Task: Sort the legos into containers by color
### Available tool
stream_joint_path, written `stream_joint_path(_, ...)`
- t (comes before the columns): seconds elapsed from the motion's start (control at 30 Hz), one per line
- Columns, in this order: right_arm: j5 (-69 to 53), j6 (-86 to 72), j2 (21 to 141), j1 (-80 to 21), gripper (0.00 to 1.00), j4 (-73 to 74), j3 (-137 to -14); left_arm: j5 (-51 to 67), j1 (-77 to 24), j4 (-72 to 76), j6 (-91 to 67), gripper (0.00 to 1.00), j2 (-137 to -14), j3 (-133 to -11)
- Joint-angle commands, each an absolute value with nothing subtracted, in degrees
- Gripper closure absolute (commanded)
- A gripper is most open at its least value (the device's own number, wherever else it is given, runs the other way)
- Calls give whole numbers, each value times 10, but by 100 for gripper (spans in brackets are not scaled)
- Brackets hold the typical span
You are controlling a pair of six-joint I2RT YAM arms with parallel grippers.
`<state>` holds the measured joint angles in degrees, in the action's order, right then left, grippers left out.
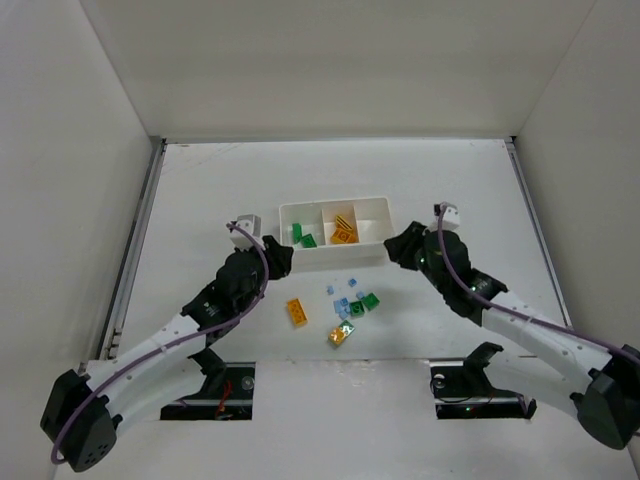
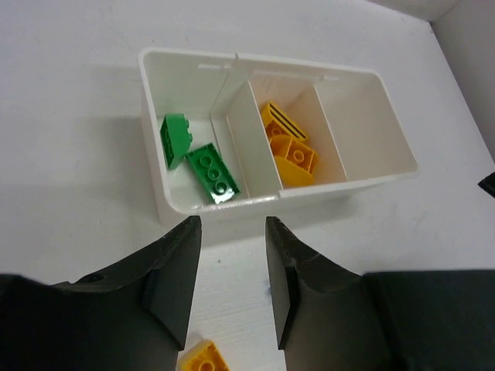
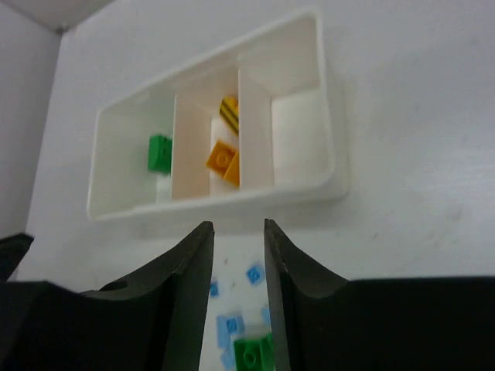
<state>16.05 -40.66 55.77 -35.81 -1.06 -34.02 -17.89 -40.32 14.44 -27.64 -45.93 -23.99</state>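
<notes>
The white tray (image 1: 335,212) sits mid-table with three compartments. Two green legos (image 2: 213,171) lie in its left compartment, orange ones (image 2: 290,151) in the middle, and the right compartment (image 2: 363,131) holds nothing. Loose legos lie in front of the tray: an orange brick (image 1: 296,311), a yellow one (image 1: 340,333), green ones (image 1: 370,300) and pale blue ones (image 1: 343,305). My left gripper (image 1: 280,258) (image 2: 232,224) hovers at the tray's near left corner, open and holding nothing. At the tray's right end, my right gripper (image 1: 397,248) (image 3: 238,226) is also open and not holding anything.
White walls enclose the table on three sides. A yellow brick (image 2: 203,358) lies on the table just under the left finger. Blue bricks (image 3: 254,273) and a green one (image 3: 251,354) show on the table below the gap in my right fingers.
</notes>
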Motion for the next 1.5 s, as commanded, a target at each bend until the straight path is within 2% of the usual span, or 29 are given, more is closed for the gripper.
stream_joint_path(0.0,174,-398,546,-433,64,119,-314,-188,-432,92,-301,64,-434,-229)
stream_joint_path(0.03,178,-404,545,-460,64,144,-310,-188,-443,81,-303,64,-432,-229)
stream_joint_path(0.07,181,-413,547,-492,59,168,-309,-188,-456,74,-305,64,-430,-229)
stream_joint_path(0.13,188,-431,553,-534,45,190,-318,-186,-487,65,-305,63,-432,-231)
stream_joint_path(0.17,192,-434,561,-550,41,199,-326,-188,-505,62,-305,63,-437,-233)
stream_joint_path(0.4,215,-431,666,-598,41,262,-374,-183,-621,61,-307,57,-476,-240)
stream_joint_path(0.53,217,-413,707,-599,38,261,-390,-183,-676,62,-304,52,-496,-236)
stream_joint_path(0.63,217,-388,744,-588,35,246,-403,-185,-699,65,-303,50,-504,-234)
stream_joint_path(0.87,204,-335,814,-559,35,175,-422,-191,-690,66,-307,50,-480,-217)
stream_joint_path(1.03,188,-316,824,-537,44,137,-425,-191,-670,62,-307,50,-456,-207)
stream_joint_path(1.17,161,-314,817,-516,66,128,-420,-191,-639,61,-307,50,-452,-203)
stream_joint_path(1.23,162,-316,796,-514,73,136,-416,-191,-620,61,-308,50,-448,-202)
stream_joint_path(1.47,204,-322,650,-494,75,181,-423,-191,-577,57,-290,52,-431,-208)
